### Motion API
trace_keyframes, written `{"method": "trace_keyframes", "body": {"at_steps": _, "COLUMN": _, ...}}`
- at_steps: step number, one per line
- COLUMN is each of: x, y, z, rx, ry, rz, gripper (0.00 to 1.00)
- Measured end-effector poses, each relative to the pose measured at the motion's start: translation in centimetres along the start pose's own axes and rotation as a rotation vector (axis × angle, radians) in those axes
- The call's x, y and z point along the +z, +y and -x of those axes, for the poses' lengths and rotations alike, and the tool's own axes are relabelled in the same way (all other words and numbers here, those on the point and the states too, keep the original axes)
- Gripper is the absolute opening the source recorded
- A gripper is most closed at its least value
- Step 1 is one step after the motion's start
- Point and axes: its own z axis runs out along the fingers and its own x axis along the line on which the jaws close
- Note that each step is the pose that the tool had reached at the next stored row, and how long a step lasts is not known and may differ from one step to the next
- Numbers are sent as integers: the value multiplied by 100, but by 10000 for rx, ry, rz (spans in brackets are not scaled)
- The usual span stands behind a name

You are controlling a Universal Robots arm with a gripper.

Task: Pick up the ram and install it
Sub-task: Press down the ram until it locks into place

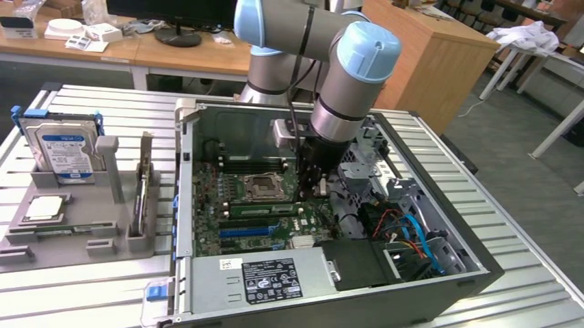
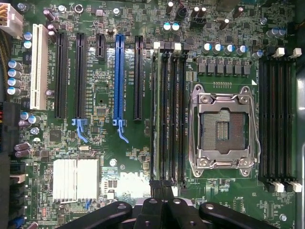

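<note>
The ram (image 2: 154,114) is a thin green stick seen edge-on, sitting in the outermost of the black memory slots (image 2: 174,114) beside the open processor socket (image 2: 223,126). In the exterior view the ram (image 1: 260,209) shows as a green strip just below the socket (image 1: 260,186). My gripper (image 2: 162,188) hangs over one end of these slots with its black fingers drawn together and nothing visible between them. In the exterior view the gripper (image 1: 310,186) reaches down into the open computer case, just above the motherboard.
The case walls (image 1: 187,178) enclose the motherboard, with cables and a drive cage (image 1: 411,232) at the exterior view's right. A blue connector slot (image 2: 118,81) lies beside the memory slots. Outside the case, a grey fixture (image 1: 73,232) holds a hard drive (image 1: 65,147) and a silver processor chip (image 1: 46,207).
</note>
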Motion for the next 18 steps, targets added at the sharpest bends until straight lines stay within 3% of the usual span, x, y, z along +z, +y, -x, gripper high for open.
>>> {"method": "trace_keyframes", "body": {"at_steps": 18, "x": 44, "y": -2, "z": -4, "rx": 0, "ry": 1, "rz": 0, "gripper": 11}}
